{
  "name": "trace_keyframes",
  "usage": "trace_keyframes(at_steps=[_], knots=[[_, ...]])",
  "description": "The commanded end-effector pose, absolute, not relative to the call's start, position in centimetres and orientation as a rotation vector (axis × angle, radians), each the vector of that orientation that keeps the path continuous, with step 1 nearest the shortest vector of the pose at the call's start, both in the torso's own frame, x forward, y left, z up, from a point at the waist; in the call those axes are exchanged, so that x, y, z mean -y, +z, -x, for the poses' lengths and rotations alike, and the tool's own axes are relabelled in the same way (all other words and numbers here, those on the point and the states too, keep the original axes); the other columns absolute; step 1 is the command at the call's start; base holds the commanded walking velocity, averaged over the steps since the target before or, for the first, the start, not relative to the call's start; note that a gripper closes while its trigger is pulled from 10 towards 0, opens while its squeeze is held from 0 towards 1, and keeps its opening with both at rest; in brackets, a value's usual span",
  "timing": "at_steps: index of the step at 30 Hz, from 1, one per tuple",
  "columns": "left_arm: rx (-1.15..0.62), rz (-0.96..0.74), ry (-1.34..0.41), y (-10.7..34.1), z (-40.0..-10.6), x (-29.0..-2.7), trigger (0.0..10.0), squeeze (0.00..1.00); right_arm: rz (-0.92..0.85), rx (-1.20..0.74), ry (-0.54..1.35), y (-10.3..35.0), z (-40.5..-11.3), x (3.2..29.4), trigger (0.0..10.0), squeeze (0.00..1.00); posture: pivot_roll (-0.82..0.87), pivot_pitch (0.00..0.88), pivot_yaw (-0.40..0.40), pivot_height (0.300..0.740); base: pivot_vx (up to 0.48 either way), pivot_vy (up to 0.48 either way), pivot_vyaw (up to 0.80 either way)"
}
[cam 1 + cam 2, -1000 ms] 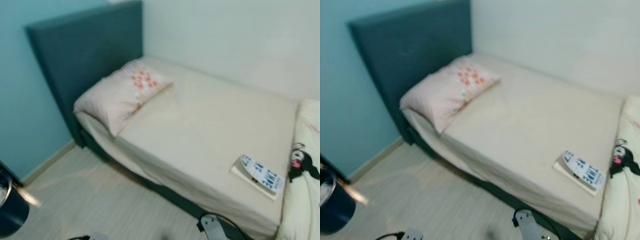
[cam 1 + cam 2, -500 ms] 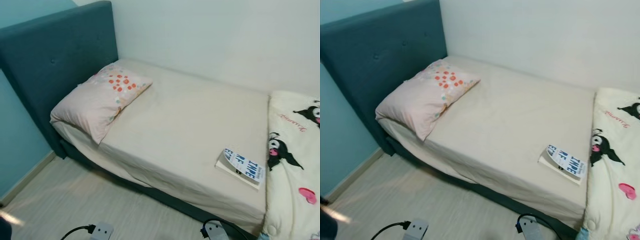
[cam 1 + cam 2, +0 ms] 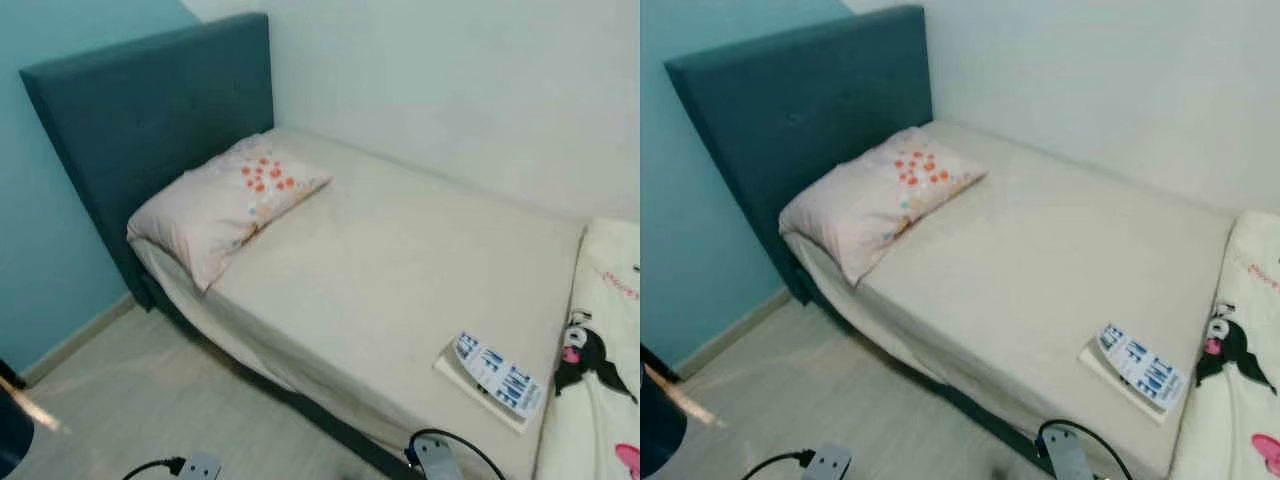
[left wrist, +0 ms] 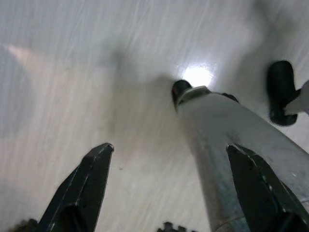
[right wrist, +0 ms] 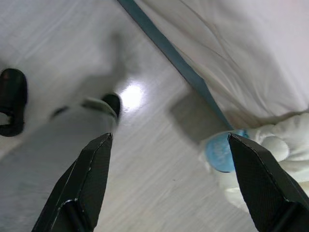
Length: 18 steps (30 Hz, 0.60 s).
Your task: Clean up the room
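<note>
The book lies flat on the bed, close to the near edge, just beside the cartoon-print blanket and well apart from the pillow at the headboard.

Treat the book as a light, stiff paperback with a glossy, probably slippery cover. It sits flush on the soft sheet, so you cannot get a finger under it from above. Take hold at the corner nearest the bed edge, one finger above and one below, and expect the mattress to yield.

Both arms hang over the floor. The left gripper has its jaws apart and empty; the right gripper likewise, near the blanket's hanging edge.
</note>
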<state>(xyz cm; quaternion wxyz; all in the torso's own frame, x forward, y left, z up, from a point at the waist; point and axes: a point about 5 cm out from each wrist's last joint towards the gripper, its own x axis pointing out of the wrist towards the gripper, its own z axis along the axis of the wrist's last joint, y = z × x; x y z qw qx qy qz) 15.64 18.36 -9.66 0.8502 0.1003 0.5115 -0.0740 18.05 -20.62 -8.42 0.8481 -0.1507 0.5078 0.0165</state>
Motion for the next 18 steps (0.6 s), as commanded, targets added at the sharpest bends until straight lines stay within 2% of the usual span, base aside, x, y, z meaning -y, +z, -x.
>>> trace_keyframes(at_steps=[1,6,15,18], knots=[[-1.102,-0.207,-0.160,-9.9,-15.0,-18.4,10.0,0.00,0.316,-1.087,0.024,-8.5,-17.7,20.9,10.0,0.00,-0.05,0.080,-0.002,0.735,0.000,-0.469,0.00],[-1.095,-0.203,-0.167,-9.9,-15.5,-17.3,10.0,0.00,0.314,-1.086,0.024,-8.5,-17.7,20.8,10.0,0.00,-0.05,0.084,-0.002,0.735,0.000,-0.457,0.00],[-1.066,-0.187,-0.142,-9.6,-16.2,-16.5,10.0,0.00,0.291,-1.061,0.008,-8.4,-18.1,20.7,10.0,0.00,-0.05,0.084,-0.002,0.735,0.000,0.000,0.00],[-1.041,-0.182,-0.153,-9.1,-17.6,-15.1,10.0,0.00,0.281,-1.049,0.004,-8.3,-18.2,20.7,10.0,0.00,-0.06,0.084,-0.002,0.735,0.000,0.000,0.00]])
